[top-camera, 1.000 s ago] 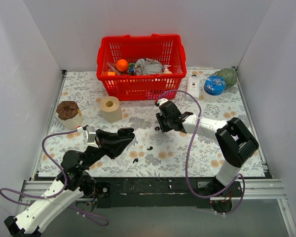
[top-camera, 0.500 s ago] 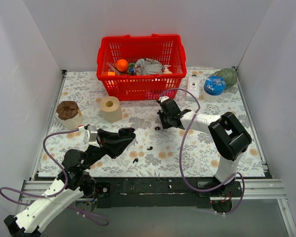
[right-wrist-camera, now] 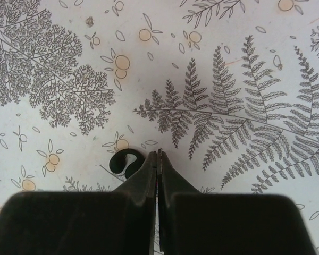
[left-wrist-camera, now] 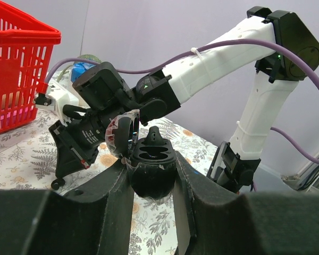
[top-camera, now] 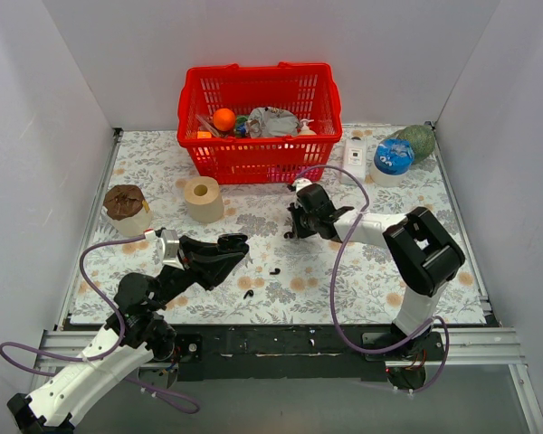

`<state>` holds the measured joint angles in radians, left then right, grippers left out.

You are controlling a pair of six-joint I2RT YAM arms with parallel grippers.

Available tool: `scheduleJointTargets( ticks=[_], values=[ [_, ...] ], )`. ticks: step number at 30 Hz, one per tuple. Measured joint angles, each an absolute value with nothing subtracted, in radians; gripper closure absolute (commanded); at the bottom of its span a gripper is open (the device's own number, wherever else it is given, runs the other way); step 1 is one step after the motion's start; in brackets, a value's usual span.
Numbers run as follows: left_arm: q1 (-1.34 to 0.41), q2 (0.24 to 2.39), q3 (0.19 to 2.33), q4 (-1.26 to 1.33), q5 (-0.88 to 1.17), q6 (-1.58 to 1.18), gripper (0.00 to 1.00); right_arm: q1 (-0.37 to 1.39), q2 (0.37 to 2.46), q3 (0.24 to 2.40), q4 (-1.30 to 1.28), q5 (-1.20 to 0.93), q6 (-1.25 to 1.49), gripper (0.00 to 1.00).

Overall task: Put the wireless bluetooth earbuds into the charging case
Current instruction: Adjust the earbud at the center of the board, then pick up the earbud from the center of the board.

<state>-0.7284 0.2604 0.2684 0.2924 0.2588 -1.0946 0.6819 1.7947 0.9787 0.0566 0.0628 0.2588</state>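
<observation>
Earbud [right-wrist-camera: 122,162], tiny black comma-shaped, lay low-centre beside the empty, closed jaws of right gripper [right-wrist-camera: 157,155]; judged light, slippery, best pinched across body; left gripper [left-wrist-camera: 151,171] clamped the open glossy black oval charging case [left-wrist-camera: 154,154].

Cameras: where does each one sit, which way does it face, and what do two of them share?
Top external: above and behind the bases, looking down on the table; both arms show.
Left wrist: on the left arm, facing the right arm across the table; the left jaws grip the open charging case.
Right wrist: faces straight down at the table; the right jaws, shut, with an earbud just left of their tips.
Shared: top and left wrist both show the red basket.
</observation>
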Motion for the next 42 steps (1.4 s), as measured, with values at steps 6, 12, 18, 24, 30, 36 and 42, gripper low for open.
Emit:
scheduleJointTargets(
  ticks=[6,12,18,24,30,36,42],
  values=[
    [-0.728,0.260,0.268,0.292,0.260,-1.097,1.00,0.696,1.769,0.941,0.078,0.047,0.281,0.99],
    [-0.728,0.260,0.268,0.292,0.263,-1.098,1.00,0.712,1.745,0.909,0.085,0.044,0.295,0.99],
    [-0.728,0.262,0.268,0.293,0.267,-1.099,1.00,0.730,1.728,0.891,0.081,0.046,0.307,0.99],
    [-0.728,0.265,0.268,0.293,0.270,-1.098,1.00,0.735,1.701,0.892,0.017,0.126,0.346,0.66],
    [-0.728,0.265,0.268,0.292,0.270,-1.098,1.00,0.718,1.637,0.894,-0.016,0.109,0.376,0.51],
    [-0.728,0.259,0.268,0.292,0.270,-1.098,1.00,0.718,1.654,0.927,-0.005,0.005,0.409,0.50],
    [-0.728,0.251,0.268,0.290,0.270,-1.097,1.00,0.718,1.707,0.950,0.000,-0.034,0.413,0.50]
  ],
)
